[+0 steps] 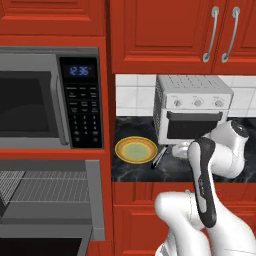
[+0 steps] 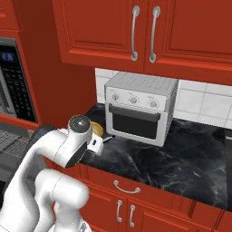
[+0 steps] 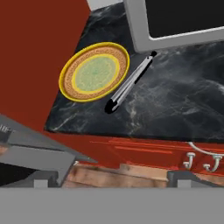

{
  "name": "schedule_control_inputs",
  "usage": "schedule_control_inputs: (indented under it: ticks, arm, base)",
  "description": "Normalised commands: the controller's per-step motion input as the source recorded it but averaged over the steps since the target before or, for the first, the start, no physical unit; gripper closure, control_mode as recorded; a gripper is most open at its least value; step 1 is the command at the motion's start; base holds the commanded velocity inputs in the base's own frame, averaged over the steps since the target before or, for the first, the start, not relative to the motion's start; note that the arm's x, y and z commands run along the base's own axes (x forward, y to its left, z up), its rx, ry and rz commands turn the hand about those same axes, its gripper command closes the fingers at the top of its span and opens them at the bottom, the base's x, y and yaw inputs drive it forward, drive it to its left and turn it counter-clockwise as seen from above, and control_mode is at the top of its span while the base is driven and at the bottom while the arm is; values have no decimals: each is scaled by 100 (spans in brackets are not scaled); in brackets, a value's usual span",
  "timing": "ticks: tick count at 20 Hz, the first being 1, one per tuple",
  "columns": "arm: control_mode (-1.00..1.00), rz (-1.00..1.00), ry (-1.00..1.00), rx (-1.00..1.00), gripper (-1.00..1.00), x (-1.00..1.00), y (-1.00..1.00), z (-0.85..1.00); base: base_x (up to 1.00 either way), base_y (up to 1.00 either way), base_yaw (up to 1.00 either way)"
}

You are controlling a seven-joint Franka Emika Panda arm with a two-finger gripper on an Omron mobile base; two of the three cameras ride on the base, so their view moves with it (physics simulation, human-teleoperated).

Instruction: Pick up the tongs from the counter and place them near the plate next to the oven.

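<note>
Tongs (image 3: 130, 82) lie on the black marbled counter (image 3: 175, 105) beside the plate (image 3: 94, 71); jaws wide, empty.

A white toaster oven (image 1: 192, 107) with three knobs and a dark glass door stands against the tiled backsplash (image 2: 206, 105). Red upper cabinets (image 1: 170, 35) carry curved metal handles (image 2: 134, 32). A built-in microwave (image 1: 47, 97) sits above an open oven rack (image 1: 42, 187).
</note>
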Motion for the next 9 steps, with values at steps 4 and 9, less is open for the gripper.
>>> schedule_control_inputs:
  ticks: [4,9]
  arm:
    - [-100,-29,0,-37,-100,-100,0,1]
    - [-100,-24,-6,-33,-100,-100,10,-2]
  base:
    - [0,0,0]
    - [0,0,0]
